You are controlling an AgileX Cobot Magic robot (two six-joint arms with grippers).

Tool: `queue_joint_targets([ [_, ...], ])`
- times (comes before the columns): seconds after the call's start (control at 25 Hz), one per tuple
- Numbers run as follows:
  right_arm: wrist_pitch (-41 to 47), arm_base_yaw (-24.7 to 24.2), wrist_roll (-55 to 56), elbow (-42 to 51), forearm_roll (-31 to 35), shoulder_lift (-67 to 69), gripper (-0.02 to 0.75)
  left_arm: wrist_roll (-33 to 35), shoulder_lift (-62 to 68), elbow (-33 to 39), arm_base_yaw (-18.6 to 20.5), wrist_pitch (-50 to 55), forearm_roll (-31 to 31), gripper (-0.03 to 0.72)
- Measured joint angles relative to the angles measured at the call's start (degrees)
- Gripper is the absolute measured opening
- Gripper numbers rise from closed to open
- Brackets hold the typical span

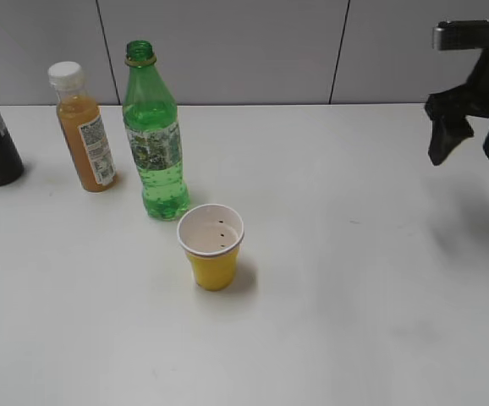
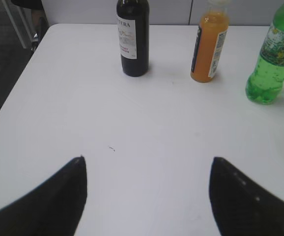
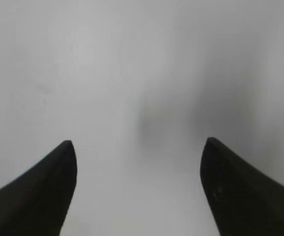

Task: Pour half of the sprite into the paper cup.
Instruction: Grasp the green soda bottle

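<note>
Sprite (image 1: pixel 153 135) stands uncapped on white table (image 1: pixel 354 279).

The sprite (image 1: pixel 155 135) is clear green plastic with a pale, green-speckled label and a yellowish ring at its neck. The paper cup (image 1: pixel 211 247) is yellow outside, white inside and at the rim (a few dark specks mark its inner wall). The juice bottle (image 1: pixel 85 128) is orange with a white cap. The third bottle (image 2: pixel 132 37) is near-black with a white label. The table (image 1: pixel 354 279) is white.
</note>
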Motion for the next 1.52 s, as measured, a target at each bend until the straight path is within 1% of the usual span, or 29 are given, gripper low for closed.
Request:
queue_joint_targets([
  [0.08,5.5,-1.33,-1.41,-0.15,0.41,0.0,0.592,0.0,0.0,0.0,0.0,0.0,0.0,0.588],
  [0.16,8.64,-2.03,-1.84,0.38,0.41,-0.79,0.592,0.0,0.0,0.0,0.0,0.0,0.0,0.588],
  [0.4,8.59,-2.21,-2.08,5.21,0.96,-9.65,0.592,0.0,0.0,0.0,0.0,0.0,0.0,0.588],
  [0.56,5.8,-2.21,-2.08,14.0,2.34,-16.46,0.592,0.0,0.0,0.0,0.0,0.0,0.0,0.588],
  [0.8,-1.53,-2.21,-2.08,31.78,2.62,-28.02,0.591,0.0,0.0,0.0,0.0,0.0,0.0,0.588],
  [0.96,-4.22,-2.21,-2.08,40.17,2.87,-34.56,0.591,0.0,0.0,0.0,0.0,0.0,0.0,0.588],
  [1.2,-6.6,-2.21,-2.08,49.9,3.1,-43.47,0.59,0.0,0.0,0.0,0.0,0.0,0.0,0.588],
  [1.52,-9.77,-2.21,-2.18,58.13,3.1,-56.36,0.589,0.0,0.0,0.0,0.0,0.0,0.0,0.588],
])
